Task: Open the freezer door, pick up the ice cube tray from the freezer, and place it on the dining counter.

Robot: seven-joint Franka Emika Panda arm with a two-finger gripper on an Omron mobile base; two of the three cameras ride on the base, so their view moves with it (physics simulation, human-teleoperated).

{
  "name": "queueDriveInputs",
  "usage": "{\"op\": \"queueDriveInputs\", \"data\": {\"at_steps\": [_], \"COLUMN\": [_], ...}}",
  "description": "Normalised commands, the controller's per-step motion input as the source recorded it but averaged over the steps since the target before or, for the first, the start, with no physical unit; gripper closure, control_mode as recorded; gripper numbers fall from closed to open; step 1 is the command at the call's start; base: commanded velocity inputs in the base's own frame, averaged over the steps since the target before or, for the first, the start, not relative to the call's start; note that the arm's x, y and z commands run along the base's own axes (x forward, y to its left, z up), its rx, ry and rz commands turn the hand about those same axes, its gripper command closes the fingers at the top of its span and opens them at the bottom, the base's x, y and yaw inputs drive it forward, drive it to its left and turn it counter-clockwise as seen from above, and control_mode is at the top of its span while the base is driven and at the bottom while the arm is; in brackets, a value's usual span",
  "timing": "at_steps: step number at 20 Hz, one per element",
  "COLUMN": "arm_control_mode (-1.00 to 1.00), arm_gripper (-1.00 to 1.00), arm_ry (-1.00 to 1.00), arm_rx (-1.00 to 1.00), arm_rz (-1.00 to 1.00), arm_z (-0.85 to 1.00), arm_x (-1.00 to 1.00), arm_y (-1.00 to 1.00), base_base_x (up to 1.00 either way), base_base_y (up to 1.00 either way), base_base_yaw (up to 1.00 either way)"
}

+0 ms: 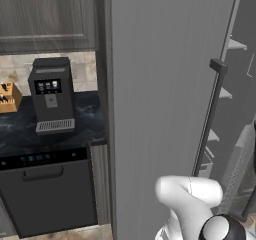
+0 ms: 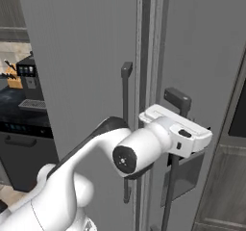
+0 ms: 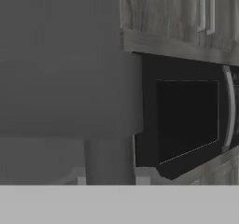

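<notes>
1. Plain grey door point(image 1: 160, 84) takes up the middle of the left base view. Its dark bar handle point(image 1: 210, 119) runs down the right edge.
2. Freezer door point(image 2: 206, 57) is just right of the plain door in the right base view, with a dark bar handle point(image 2: 178, 100) and a dispenser niche point(image 2: 190, 174) partly hidden behind the hand.
3. Freezer point(image 1: 231, 44): thin light shelves show past the plain door's handle in the left base view, so the door looks ajar.
4. White arm point(image 2: 96, 162) rises from the lower left, bends at the elbow and reaches across both handles.
5. Dishwasher point(image 1: 50, 194) sits under the dark worktop point(image 1: 85, 114), left of the fridge.
6. Black microwave point(image 3: 186, 115) is built into the wood cabinets in the hand view, beside a grey panel.
7. Coffee machine point(image 1: 50, 94) stands on the worktop.
8. Gripper point(image 2: 178, 131) is level, right up against the freezer door handle. The fingers are hidden behind its body, so I can't tell whether it is clamped or loose.
9. Knife block point(image 1: 7, 98) is at the far left.
</notes>
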Motion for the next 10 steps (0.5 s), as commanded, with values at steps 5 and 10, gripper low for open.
{"op": "queueDriveInputs", "data": {"at_steps": [5,10], "arm_control_mode": [-1.0,-1.0], "arm_gripper": [1.0,1.0], "arm_ry": [0.05,0.05], "arm_rx": [0.0,0.0], "arm_rz": [-0.17,-0.16], "arm_z": [0.0,0.0], "arm_x": [-0.18,-0.22], "arm_y": [-0.38,-0.42], "base_base_x": [0.0,0.0], "base_base_y": [0.0,0.0], "base_base_yaw": [0.0,0.0]}}
